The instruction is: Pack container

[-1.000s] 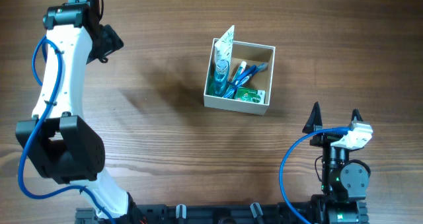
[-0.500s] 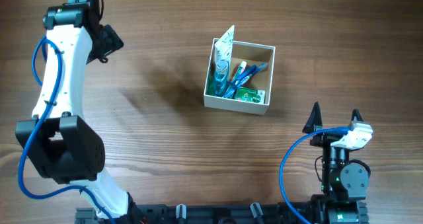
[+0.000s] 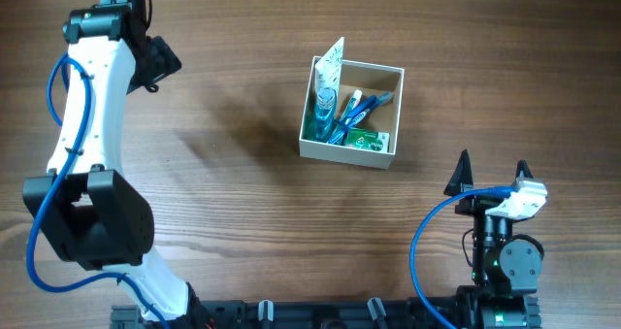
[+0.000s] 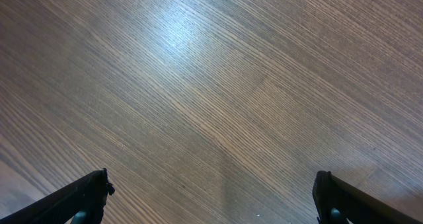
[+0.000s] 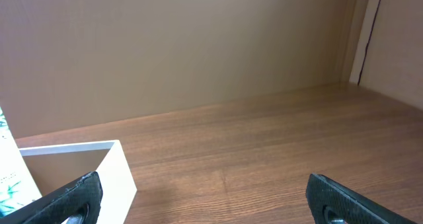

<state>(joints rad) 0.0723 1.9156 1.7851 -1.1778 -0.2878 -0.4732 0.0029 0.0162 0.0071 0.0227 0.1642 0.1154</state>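
The container (image 3: 348,151), a small white-walled box with a tan inside, sits right of the table's middle. It holds a white-and-teal tube (image 3: 328,82) standing at its left wall, blue toothbrushes (image 3: 355,108) and a green box (image 3: 369,140). Its corner shows in the right wrist view (image 5: 115,174). My left gripper (image 4: 211,197) is open and empty over bare wood; its arm (image 3: 92,86) reaches to the far left edge. My right gripper (image 3: 490,172) is open and empty near the front right, below the container.
The wooden table (image 3: 223,203) spreads around the container. A tan wall (image 5: 198,45) stands behind the table in the right wrist view. A rail (image 3: 320,314) runs along the front edge.
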